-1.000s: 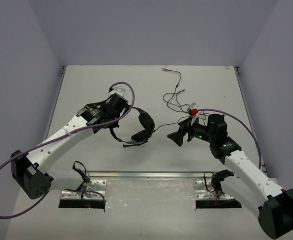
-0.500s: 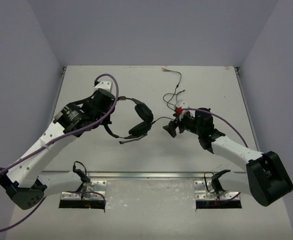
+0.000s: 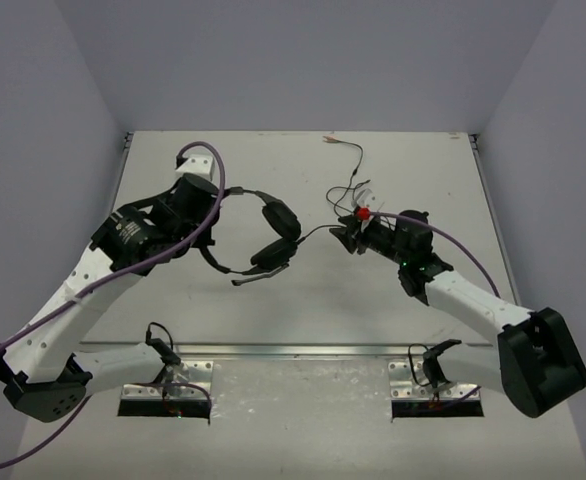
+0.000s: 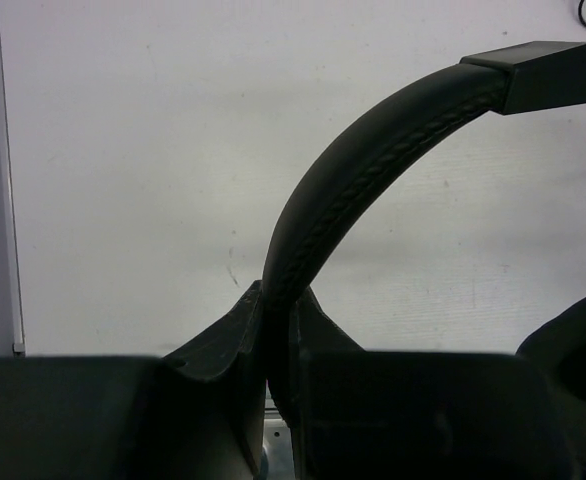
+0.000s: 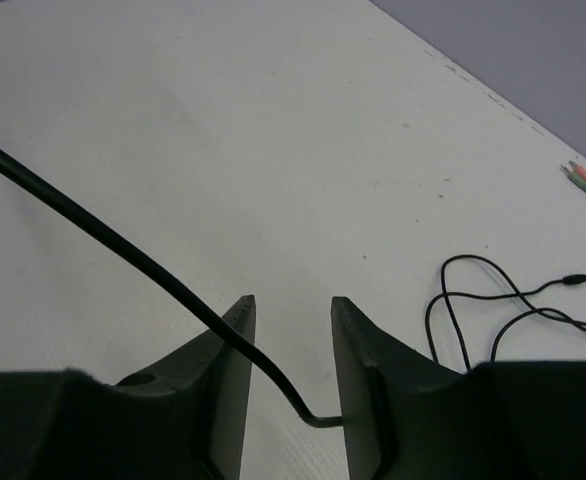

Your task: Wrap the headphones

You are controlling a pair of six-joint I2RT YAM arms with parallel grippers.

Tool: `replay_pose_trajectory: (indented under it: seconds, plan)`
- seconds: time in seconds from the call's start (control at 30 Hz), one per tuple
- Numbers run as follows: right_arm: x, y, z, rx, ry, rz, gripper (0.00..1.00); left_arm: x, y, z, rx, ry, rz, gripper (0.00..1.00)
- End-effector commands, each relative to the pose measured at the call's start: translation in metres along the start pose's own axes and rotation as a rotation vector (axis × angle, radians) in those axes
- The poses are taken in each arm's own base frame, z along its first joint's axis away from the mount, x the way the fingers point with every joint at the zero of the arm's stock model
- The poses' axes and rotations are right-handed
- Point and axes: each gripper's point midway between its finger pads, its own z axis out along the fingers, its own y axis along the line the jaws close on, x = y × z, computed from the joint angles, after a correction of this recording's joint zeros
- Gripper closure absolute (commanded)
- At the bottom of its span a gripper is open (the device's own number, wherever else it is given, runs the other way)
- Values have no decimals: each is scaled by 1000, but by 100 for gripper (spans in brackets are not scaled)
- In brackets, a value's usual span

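Left tool (image 4: 278, 300): clamped on the headband (image 4: 373, 150), which rises from between the jaws in an arch.
Right tool (image 5: 293, 305): jaws apart, with the cable (image 5: 123, 255) lying in the gap and bending toward the right finger. You have no grip on it yet.
Headphones (image 3: 273, 235): held over the middle of the desk (image 3: 303, 300), slightly toward its left edge, earcups (image 3: 281, 218) facing the right arm. Cannot tell whether the lower cup touches the desk.
Cable run: from the earcups across to the right tool, then in loose loops (image 5: 493, 300) toward the far edge, where the plugs (image 5: 580, 175) lie.
Risk, slip: the cable is thin against that gap. If you pull before the jaws meet, it likely slides out.
Risk, kink: it already bends sharply inside the gap, so a hard clamp there could crease it.
Risk, pivot: the left tool pinches one narrow spot, so a tug from the right may swing the headset round.
Risk, snag: the far loops cross each other, and drawing them in fast could knot them.
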Motion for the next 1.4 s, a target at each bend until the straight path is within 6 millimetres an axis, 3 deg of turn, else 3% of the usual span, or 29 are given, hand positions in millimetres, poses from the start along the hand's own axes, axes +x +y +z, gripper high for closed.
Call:
replay_pose_trajectory:
  seconds: [0.0,0.1,0.2,0.23,0.3,0.33,0.43,0.5,0.53,0.57,0.63,0.7,0.73,0.8,0.83,0.9,0.93,1.1,1.27,1.37]
  plan:
    - [0,-2,7,-7,20,-7,63,-45,5,-27,32,-171,-136,100]
    - [15,-6,8,35,14,21,55,-55,6,-36,46,-202,-152,100]
    - [20,-10,14,51,25,50,56,-58,7,-38,47,-210,-139,100]
    - [18,-12,16,60,21,51,59,-59,6,-38,48,-211,-135,100]
    - [12,-25,16,126,6,47,79,-59,7,-38,47,-213,-129,100]
    - [7,-29,17,147,-4,42,97,-61,8,-40,50,-224,-134,100]
    - [-2,-45,8,240,-27,33,99,-60,11,-37,31,-237,-114,100]
    - [-27,-50,-6,294,-98,43,99,-60,9,-30,29,-248,-78,100]
    - [-31,-51,-12,309,-113,39,99,-48,4,-17,29,-216,-35,100]
    - [-52,-51,-23,324,-171,21,99,-45,-9,-10,84,-203,10,100]
    - [-70,-51,-34,328,-198,-38,99,-21,-31,12,157,-121,79,100]
    - [-91,-45,-45,305,-226,-79,99,-8,-59,20,280,-62,100,100]
    - [-108,-38,-48,261,-256,-102,99,-3,-64,26,290,-46,105,100]
    - [-117,-25,-52,186,-241,-133,99,10,-75,40,321,-9,145,100]
    - [-136,-11,-52,101,-268,-164,99,16,-81,43,344,7,164,100]
    - [-127,3,-48,-1,-186,-164,99,24,-103,42,429,25,199,100]
    - [-141,7,-48,-36,-196,-180,99,27,-110,41,456,27,216,100]
    - [-133,26,-41,-148,-133,-173,96,42,-144,29,583,9,326,100]
    - [-126,44,-31,-174,-117,-172,96,44,-154,30,574,-9,345,100]
    - [-122,32,-31,-82,-135,-173,99,29,-149,27,534,-60,290,100]
